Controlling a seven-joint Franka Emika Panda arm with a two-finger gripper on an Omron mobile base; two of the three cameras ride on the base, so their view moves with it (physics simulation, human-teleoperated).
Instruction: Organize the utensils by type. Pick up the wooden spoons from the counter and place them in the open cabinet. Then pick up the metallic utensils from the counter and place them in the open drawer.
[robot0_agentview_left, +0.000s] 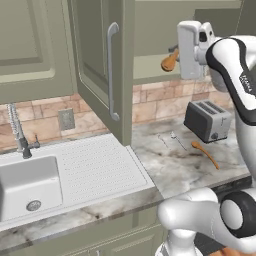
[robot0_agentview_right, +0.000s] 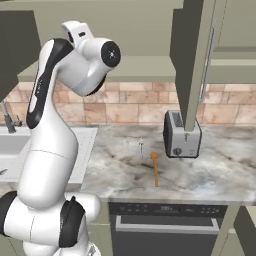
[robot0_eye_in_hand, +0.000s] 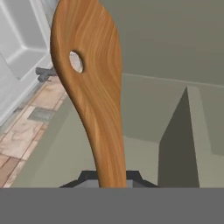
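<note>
While gripped, wooden spoon (robot0_eye_in_hand: 92, 87) protrudes beyond tool (robot0_eye_in_hand: 109, 177).

Two wooden spoons: one (robot0_eye_in_hand: 89, 87) raised at twelve o'clock, one (robot0_agentview_left: 205, 153) lying at four o'clock. Two metallic utensils (robot0_agentview_left: 170, 140) side by side. One toaster (robot0_agentview_left: 207, 120).

Even, soft rendered light (faint shadows), slightly coarse detail

Metallic utensils (robot0_agentview_left: 170, 139) too small to identify — forks, perhaps.
</note>
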